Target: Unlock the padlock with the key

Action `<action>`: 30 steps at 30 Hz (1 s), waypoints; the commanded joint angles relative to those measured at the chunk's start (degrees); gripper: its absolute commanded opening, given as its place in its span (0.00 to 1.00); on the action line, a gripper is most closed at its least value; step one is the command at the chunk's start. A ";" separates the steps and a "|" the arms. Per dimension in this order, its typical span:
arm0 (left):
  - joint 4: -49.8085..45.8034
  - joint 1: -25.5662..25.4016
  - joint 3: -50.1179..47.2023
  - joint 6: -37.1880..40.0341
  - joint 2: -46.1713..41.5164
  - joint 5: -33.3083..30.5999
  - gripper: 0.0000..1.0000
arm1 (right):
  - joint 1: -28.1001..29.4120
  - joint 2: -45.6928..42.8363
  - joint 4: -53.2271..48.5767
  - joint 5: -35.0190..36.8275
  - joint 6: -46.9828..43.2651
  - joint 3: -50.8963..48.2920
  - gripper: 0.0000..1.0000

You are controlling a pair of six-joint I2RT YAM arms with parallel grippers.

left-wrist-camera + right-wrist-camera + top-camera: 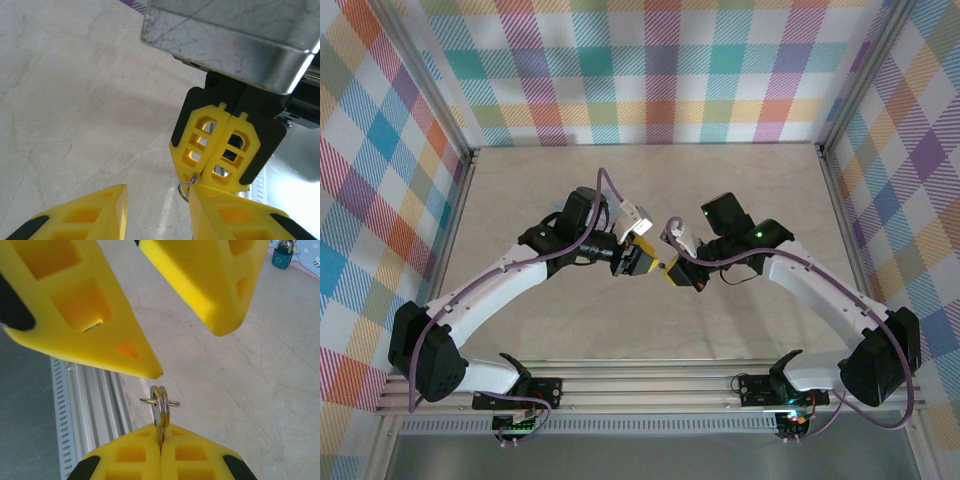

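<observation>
Two arms stand before you, the left arm (510,285) and the right arm (820,285), each ending in one gripper: the left gripper (189,351) and the right gripper (161,432). You can also count one padlock (283,255) and what look like two flat silvery keys (161,407) on one small wire ring (146,401).

the key (161,409) sits just before the left fingers (115,295), padlock (283,254) well beyond.

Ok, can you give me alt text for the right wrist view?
The right gripper, shut at the bottom edge, pinches the key upright, just below one fingertip of the open left gripper at the top. The dark-blue padlock sits in the top right corner.
</observation>
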 commanded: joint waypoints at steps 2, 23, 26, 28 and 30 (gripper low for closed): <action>-1.80 -0.62 1.80 1.57 -1.15 2.54 0.36 | 0.42 -1.89 1.42 -0.30 -0.55 -0.79 0.00; -1.30 -3.31 3.00 -1.14 2.68 7.24 0.17 | 0.42 -4.98 5.59 -2.25 1.15 -3.80 0.00; -2.53 -3.40 3.72 -1.72 3.23 6.12 0.03 | 0.42 -4.98 6.47 -2.34 1.64 -4.10 0.00; -3.54 -3.43 4.17 -2.19 3.56 4.10 0.00 | 0.34 -4.87 7.29 -1.59 3.25 -4.24 0.00; -5.49 -3.37 4.85 -2.38 4.40 1.07 0.00 | 0.23 -4.63 8.28 0.96 5.77 -4.18 0.09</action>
